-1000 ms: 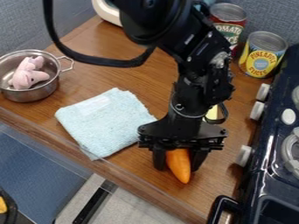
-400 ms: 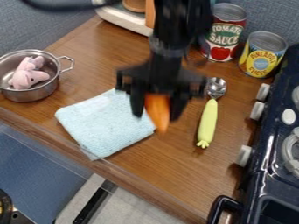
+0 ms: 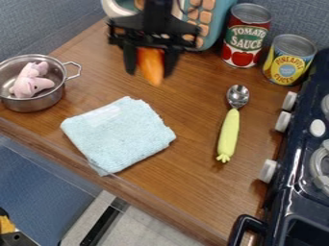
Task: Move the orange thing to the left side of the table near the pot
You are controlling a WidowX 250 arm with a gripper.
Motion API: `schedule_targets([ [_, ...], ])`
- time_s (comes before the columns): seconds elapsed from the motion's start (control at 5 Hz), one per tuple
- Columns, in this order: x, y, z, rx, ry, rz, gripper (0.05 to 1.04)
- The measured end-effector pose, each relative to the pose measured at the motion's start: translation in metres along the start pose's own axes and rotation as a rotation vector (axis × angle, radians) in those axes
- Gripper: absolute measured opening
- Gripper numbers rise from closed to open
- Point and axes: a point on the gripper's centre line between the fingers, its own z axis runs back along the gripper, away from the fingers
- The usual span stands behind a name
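In the pot (image 3: pixel 38 103), pink toy (image 3: pixel 31 82).

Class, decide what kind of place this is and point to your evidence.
Probably a toy kitchen set up on a wooden counter: there is a dark stove with knobs, a metal pot holding a pink stuffed toy, and food cans.

You were working at a toy kitchen: a dark stove (image 3: pixel 293 180) with pale knobs (image 3: pixel 283 121) stood beside a wooden counter (image 3: pixel 193 192) that held two food cans (image 3: pixel 289 67), a metal pot (image 3: pixel 32 103) and a spoon (image 3: pixel 229 134). Blue-grey panels (image 3: pixel 51 24) around it gave you the look of an office or lab.
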Motion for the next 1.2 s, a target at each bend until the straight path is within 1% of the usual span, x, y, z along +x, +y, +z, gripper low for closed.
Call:
schedule_targets([
  [0.2, 0.037, 0.025, -0.019, 0.043, 0.014, 0.074, 0.657],
  [0.4, 0.07, 0.052, -0.042, 0.09, 0.042, 0.139, 0.657],
  [0.6, 0.089, 0.086, -0.063, 0.106, 0.073, 0.222, 0.657],
  [0.8, 0.094, 0.1, -0.079, 0.121, 0.096, 0.271, 0.657],
  [1.0, 0.1, 0.105, -0.086, 0.128, 0.096, 0.297, 0.657],
  [1.2, 0.1, 0.119, -0.098, 0.144, 0.121, 0.332, 0.705],
])
